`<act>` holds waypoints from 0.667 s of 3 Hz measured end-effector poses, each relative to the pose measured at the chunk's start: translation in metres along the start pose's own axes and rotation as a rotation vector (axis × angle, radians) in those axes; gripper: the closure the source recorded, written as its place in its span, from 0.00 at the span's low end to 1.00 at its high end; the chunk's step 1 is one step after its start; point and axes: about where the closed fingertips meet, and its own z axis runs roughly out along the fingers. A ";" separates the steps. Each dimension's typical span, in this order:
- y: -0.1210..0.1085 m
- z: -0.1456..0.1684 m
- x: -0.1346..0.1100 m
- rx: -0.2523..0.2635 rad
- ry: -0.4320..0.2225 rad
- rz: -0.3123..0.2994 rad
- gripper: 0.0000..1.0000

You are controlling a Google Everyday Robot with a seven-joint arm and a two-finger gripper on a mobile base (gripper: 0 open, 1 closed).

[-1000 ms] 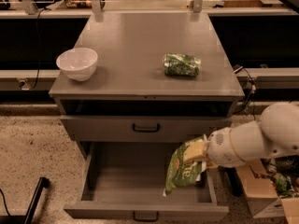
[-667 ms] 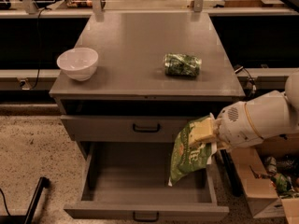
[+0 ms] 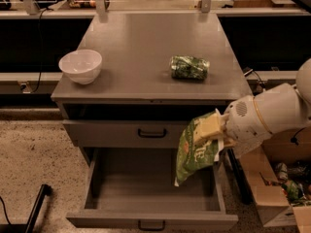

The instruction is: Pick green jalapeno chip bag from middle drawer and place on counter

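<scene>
Above the open middle drawer [image 3: 141, 193], the hand [image 3: 210, 128] pinches the hanging green jalapeno chip bag [image 3: 194, 155].

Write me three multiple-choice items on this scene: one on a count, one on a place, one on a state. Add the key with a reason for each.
1. How many things rest on the counter?
A. one
B. two
C. four

2. Where is the green jalapeno chip bag?
A. hanging from the end effector above the right part of the middle drawer
B. flat on the counter
C. out of view

3. The middle drawer is:
A. pushed shut
B. missing
C. pulled open

Key:
1 B: only a white bowl and a green can lie on the counter.
2 A: the end effector, at the drawer's right side, is shut on the bag's top, and the bag dangles below it.
3 C: the drawer's bare inside shows.
</scene>
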 end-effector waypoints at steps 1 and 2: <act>-0.044 -0.014 0.028 0.162 -0.013 -0.080 1.00; -0.098 -0.038 0.061 0.352 -0.024 -0.131 1.00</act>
